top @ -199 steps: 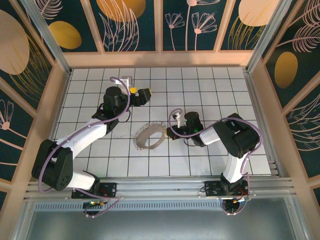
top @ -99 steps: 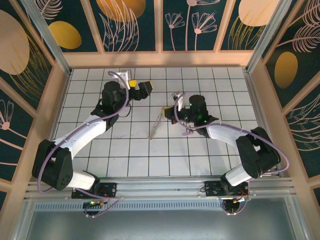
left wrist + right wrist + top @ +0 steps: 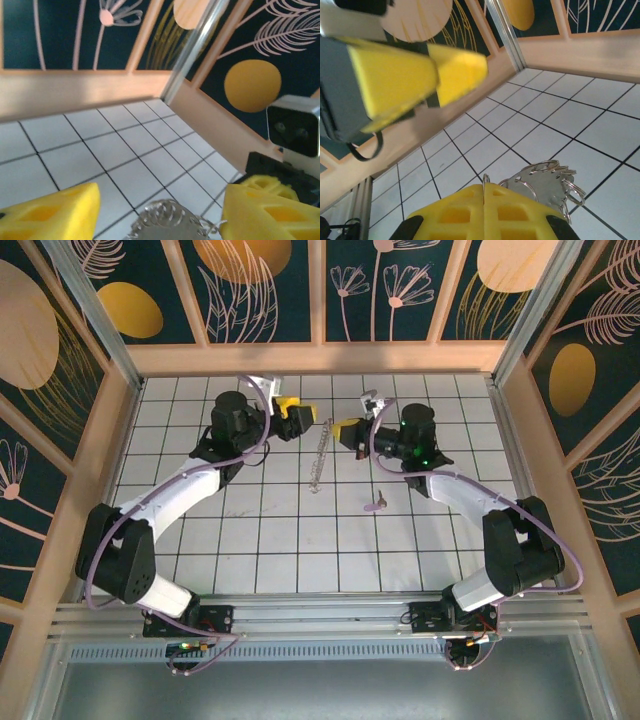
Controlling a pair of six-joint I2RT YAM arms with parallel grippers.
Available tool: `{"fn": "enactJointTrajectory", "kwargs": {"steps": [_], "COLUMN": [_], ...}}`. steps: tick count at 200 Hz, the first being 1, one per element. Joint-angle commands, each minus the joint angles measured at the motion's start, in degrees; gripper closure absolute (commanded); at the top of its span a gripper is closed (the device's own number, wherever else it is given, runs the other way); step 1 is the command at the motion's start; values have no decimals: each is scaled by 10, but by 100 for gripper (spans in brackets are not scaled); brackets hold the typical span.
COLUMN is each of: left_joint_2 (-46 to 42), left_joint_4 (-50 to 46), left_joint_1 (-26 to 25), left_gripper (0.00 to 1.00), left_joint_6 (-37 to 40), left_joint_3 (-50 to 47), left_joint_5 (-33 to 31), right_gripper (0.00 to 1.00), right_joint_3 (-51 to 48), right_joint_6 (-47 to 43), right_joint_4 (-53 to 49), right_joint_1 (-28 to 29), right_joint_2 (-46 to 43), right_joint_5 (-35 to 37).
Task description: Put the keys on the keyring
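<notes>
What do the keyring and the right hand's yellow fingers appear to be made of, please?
Keyring: likely bare metal wire, shiny; silvery coiled loops catch glints.
Right hand fingers: probably matte plastic, possibly rubbery; opaque yellow with lattice cut-outs.

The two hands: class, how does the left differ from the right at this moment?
The left hand is open, its fingers apart; the right hand is shut. The left hand grips nothing; the right hand pinches the keyring, which dangles from it. Both have yellow fingers and face each other.
</notes>
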Motion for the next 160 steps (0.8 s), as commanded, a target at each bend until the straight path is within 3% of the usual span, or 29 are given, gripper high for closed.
{"fn": "enactJointTrajectory", "kwargs": {"steps": [1,33,160], "left_joint_2": [14,20,74], "left_joint_4": [53,102,233], "left_joint_1": [-3,-3,-3], "left_gripper": [46,60,68], "left_joint_6": [1,-27,-131], "left_joint_3": [15,3,-10], "left_joint_5": [85,145,240], "right_gripper": [100,100,100], "right_joint_3": [18,15,8], "right_joint_6": [24,34,116], "right_joint_4": [58,72,170], "right_joint_1": [-11,-16,-22], "right_joint_2": [-18,-25,-1], "right_joint_5": [-51,-73,-104]}}
